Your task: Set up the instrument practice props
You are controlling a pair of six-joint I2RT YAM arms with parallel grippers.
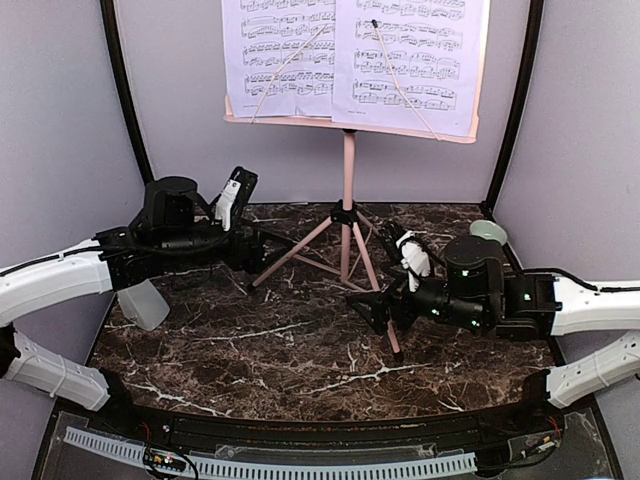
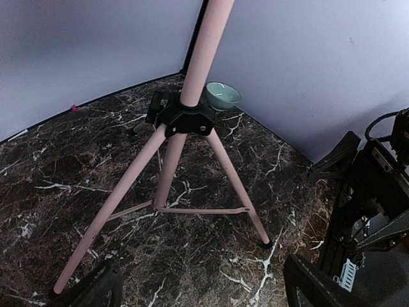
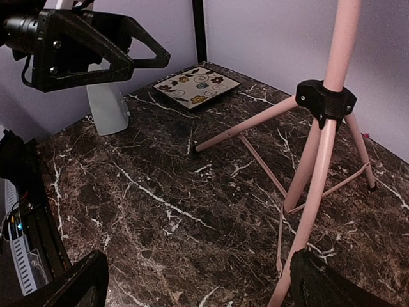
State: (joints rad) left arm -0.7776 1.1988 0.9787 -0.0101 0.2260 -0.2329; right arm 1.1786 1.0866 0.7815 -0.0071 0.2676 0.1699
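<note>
The pink music stand (image 1: pixel 348 170) stands upright at the back middle of the table on its tripod legs. Pale sheet-music pages (image 1: pixel 350 50) rest on its plate. The light-grey metronome (image 1: pixel 143 303) stands at the left edge and also shows in the right wrist view (image 3: pixel 108 109). My left gripper (image 1: pixel 255 255) is open and empty, high beside the left tripod leg (image 2: pixel 108 204). My right gripper (image 1: pixel 383 308) is open beside the near leg (image 3: pixel 313 204), which runs just inside its right-hand finger (image 3: pixel 345 281). I cannot tell whether they touch.
A floral square tile (image 3: pixel 196 85) lies at the back left, behind the metronome. A small pale-green bowl (image 1: pixel 488 232) sits at the back right corner and shows behind the pole in the left wrist view (image 2: pixel 223 94). Lavender walls close in three sides of the dark marble table (image 1: pixel 300 360).
</note>
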